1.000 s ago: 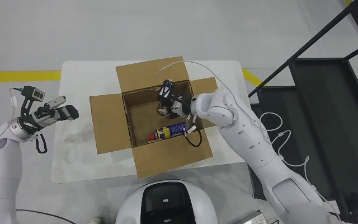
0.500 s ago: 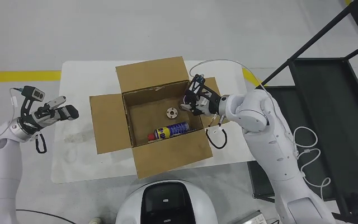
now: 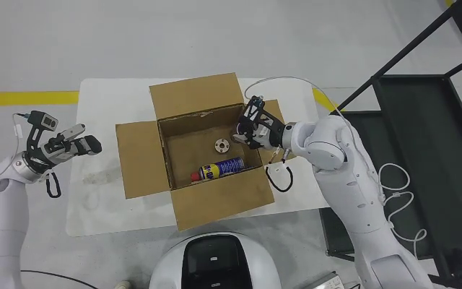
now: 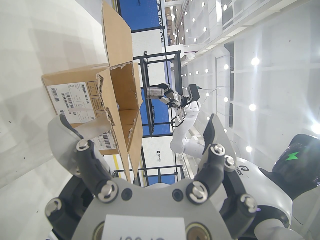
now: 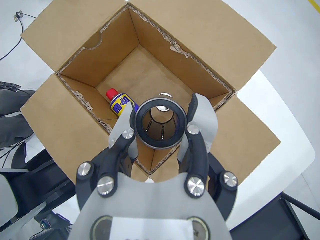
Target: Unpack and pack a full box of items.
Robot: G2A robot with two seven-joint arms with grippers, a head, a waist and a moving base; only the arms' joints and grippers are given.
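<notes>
Yellow floor line [image 3: 36, 97] far L. L gripper [image 3: 86, 139] spread wide, nothing held, off the white table's [image 3: 101, 206] L edge. Open cardboard box [image 3: 141, 159] mid-table w/ spray can [image 3: 219, 170] + round flange [image 3: 221, 145] inside. R gripper [image 5: 161, 111] clamps metal sleeve [image 5: 160, 144] above box's R side. Black rack [image 3: 404, 130] far R.

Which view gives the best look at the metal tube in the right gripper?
The right wrist view: the metal tube sits end-on between the fingers of the right gripper, showing its hollow bore. The left wrist view shows its side from far off. In the top view the gripper covers most of it.
</notes>
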